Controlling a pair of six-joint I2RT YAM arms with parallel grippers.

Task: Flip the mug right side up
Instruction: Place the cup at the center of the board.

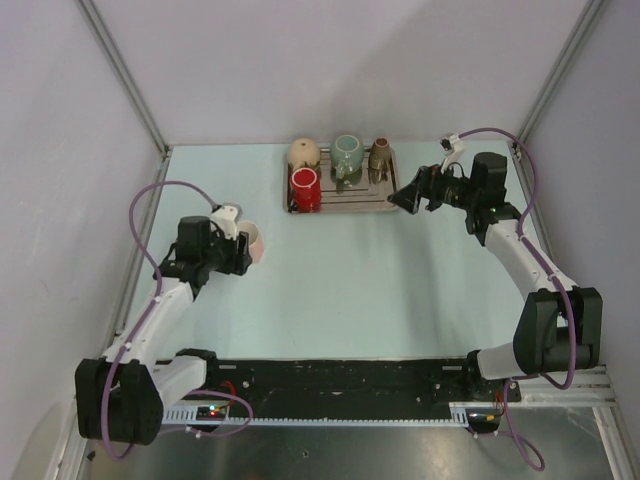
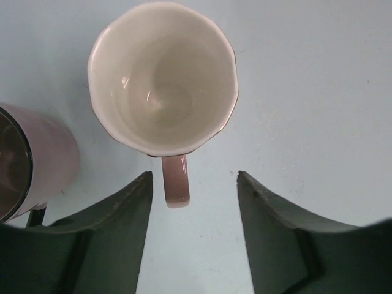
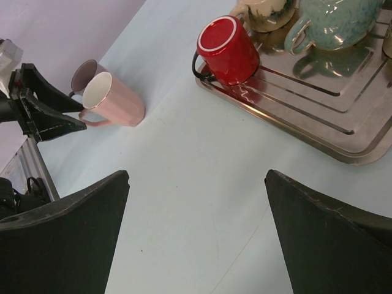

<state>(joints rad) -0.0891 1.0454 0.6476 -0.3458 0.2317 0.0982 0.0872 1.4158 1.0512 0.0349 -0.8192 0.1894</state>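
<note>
Mug (image 2: 162, 79) upright on the table (image 2: 318, 92), with the left gripper (image 2: 193, 177) slack at its handle.

The left gripper's fingers (image 2: 119, 239) stand apart on either side of the pink handle without touching it, grasping nothing. The mug sits mouth up on the left side of the table, its white inside bare. The left wrist view alone shows that bare bottom, and a second pinkish cup (image 2: 37, 165) just beside the mug, standing upright with a dark, shiny inside. The right gripper (image 3: 197, 177) hangs spread wide and unladen over the table near a metal tray (image 3: 343, 141). Its wrist view shows a red mug (image 3: 229, 49), a teal pot (image 3: 334, 18) and a beige cup (image 3: 263, 12) on the tray. The top view adds a small brown cup (image 1: 378, 155) there. What these four hold I cannot tell.
</note>
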